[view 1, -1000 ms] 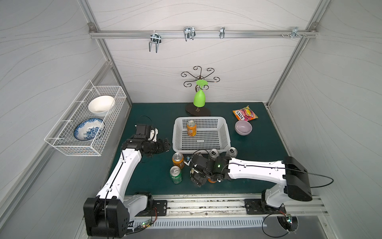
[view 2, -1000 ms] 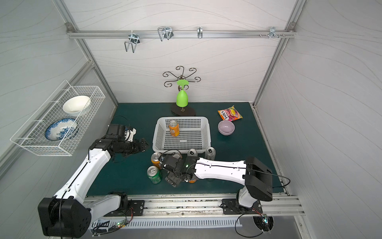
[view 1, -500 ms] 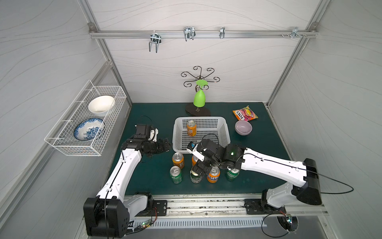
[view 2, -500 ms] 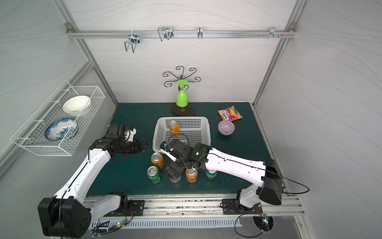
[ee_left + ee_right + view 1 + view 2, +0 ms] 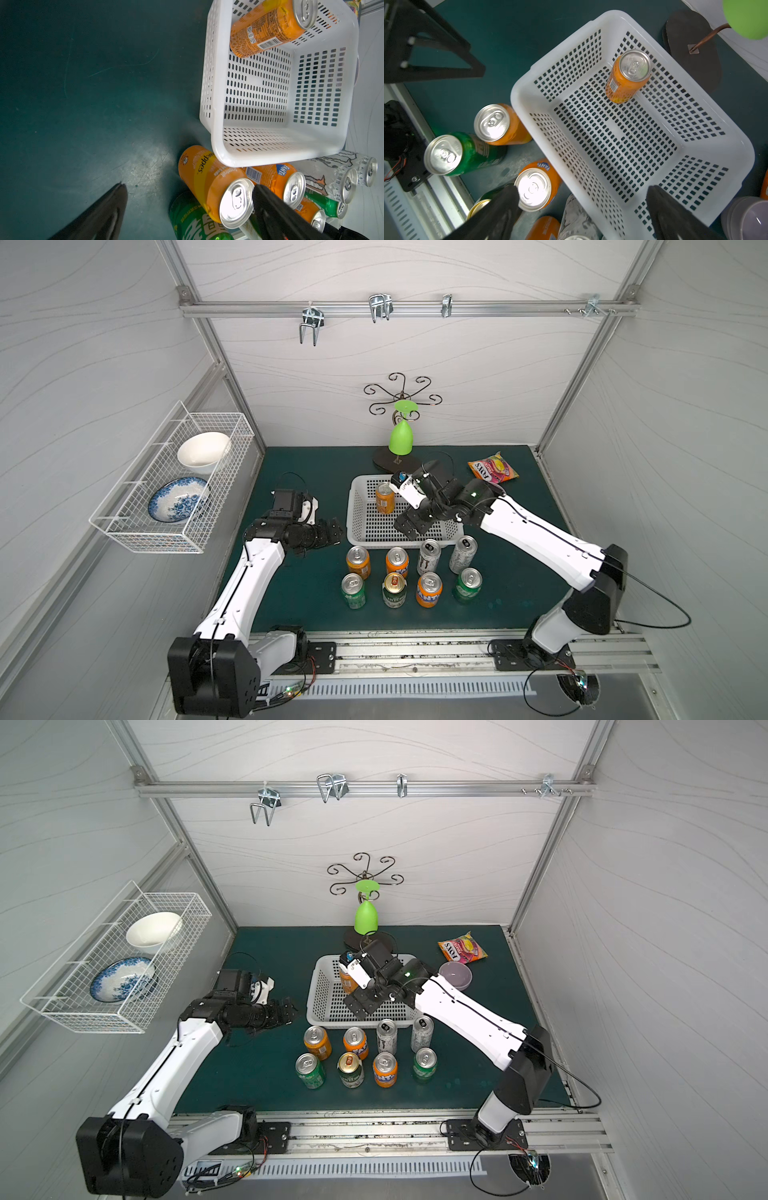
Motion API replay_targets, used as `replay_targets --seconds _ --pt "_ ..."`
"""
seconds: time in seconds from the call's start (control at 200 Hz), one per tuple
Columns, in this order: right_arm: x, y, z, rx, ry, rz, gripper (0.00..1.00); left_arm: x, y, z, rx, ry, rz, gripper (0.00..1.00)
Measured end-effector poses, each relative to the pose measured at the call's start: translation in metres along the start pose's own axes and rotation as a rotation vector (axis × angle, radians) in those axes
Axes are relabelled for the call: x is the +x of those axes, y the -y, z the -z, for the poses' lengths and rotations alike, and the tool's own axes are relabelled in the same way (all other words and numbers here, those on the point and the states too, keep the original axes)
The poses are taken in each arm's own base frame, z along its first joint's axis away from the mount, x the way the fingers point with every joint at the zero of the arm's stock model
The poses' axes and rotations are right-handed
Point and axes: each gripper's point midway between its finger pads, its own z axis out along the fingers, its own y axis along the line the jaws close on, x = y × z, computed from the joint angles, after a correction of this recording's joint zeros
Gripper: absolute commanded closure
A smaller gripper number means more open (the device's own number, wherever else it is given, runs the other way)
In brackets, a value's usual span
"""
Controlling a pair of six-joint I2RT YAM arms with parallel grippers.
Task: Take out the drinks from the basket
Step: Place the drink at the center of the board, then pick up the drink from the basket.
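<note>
White perforated plastic basket [image 5: 365,526], frame centre: one upright orange metal can [image 5: 385,498] inside. Eight metal cans [image 5: 394,590] on green tabletop [image 5: 291,585] below it. Right end effector [image 5: 409,526] over basket, wide, empty; left end effector [image 5: 332,533] wide, empty.

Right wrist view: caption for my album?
Open right gripper hovers over the white basket, one orange can inside.

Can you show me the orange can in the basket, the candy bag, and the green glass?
orange can [image 5: 385,502], a top view, its side.
candy bag [image 5: 493,468], a top view, its middle.
green glass [image 5: 400,439], a top view, its bowl.
</note>
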Motion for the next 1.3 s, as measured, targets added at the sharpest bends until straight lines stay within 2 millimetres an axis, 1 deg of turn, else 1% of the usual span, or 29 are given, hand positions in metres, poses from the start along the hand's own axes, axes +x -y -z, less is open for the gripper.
replay_targets --seconds 0.245,0.375,0.56,0.79,0.94,1.075,1.295 --pt "-0.02 0.025 -0.051 0.011 -0.039 -0.011 0.01 0.001 -0.001 -0.002 -0.003 -0.01 0.003 0.02" --pt "-0.029 0.039 -0.074 0.018 -0.046 -0.027 0.01 0.001 -0.002 -0.005 -0.007 -0.02 0.007 0.02" --pt "-0.035 0.058 -0.099 0.036 -0.056 -0.053 0.01 0.001 -0.002 -0.005 -0.007 -0.022 0.007 0.02" --pt "-0.041 0.074 -0.131 0.044 -0.063 -0.07 0.01 0.001 -0.002 -0.005 -0.007 -0.022 0.006 0.02" --pt "-0.036 0.078 -0.153 0.038 -0.084 -0.076 0.01 0.001 -0.002 -0.005 -0.006 -0.022 0.005 0.02" --pt "-0.031 0.079 -0.168 0.037 -0.103 -0.079 0.02 0.001 -0.002 -0.005 -0.005 -0.023 0.005 0.02" --pt "-0.027 0.084 -0.182 0.04 -0.115 -0.085 0.09 0.001 -0.002 -0.005 -0.005 -0.023 0.005 0.02"
